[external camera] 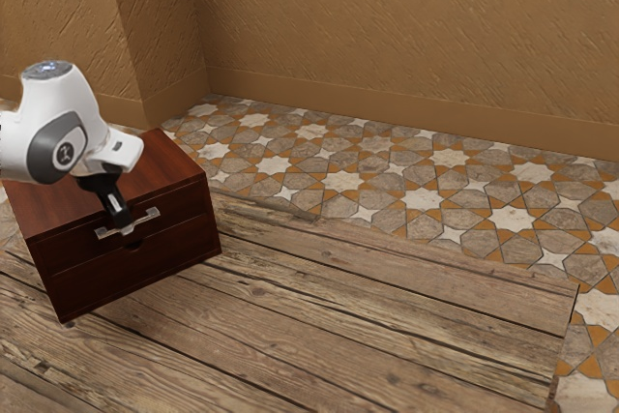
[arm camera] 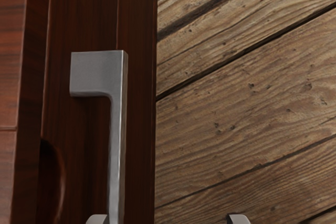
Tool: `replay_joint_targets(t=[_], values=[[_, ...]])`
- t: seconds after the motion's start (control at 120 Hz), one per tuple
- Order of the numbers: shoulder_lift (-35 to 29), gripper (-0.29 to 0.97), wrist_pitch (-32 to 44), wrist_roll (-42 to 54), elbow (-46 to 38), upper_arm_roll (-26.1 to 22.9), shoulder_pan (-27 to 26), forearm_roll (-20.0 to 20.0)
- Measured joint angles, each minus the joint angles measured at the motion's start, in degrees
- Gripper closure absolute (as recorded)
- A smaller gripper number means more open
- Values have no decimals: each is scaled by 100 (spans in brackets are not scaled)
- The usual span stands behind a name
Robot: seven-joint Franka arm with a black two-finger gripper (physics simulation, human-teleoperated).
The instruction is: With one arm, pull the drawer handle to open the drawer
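Exterior view: pincer (external camera: 117, 212) at the metal handle (external camera: 131, 223), on the front of the dark wooden drawer cabinet (external camera: 106, 176). Wrist view: spread wide, one fingertip (arm camera: 97, 219) just beside the handle, unclamped. Liable to slip off on pulling, for lack of grip.

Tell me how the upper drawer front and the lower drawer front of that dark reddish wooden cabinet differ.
The upper drawer front carries a protruding silver metal bar handle; the lower drawer front has only a scooped notch at its top edge. The black claw sits at the upper front's handle; the lower front is untouched. Both share the same dark reddish wood.
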Motion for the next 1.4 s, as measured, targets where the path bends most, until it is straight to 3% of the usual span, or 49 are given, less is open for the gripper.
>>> replay_joint_targets(t=[0.667, 1.133, 1.4], values=[[430, 45, 372, -24, 48, 91, 21, 10], [404, 57, 450, 11, 13, 95, 19, 8], [367, 56, 453, 13, -84, 86, -43, 12]])
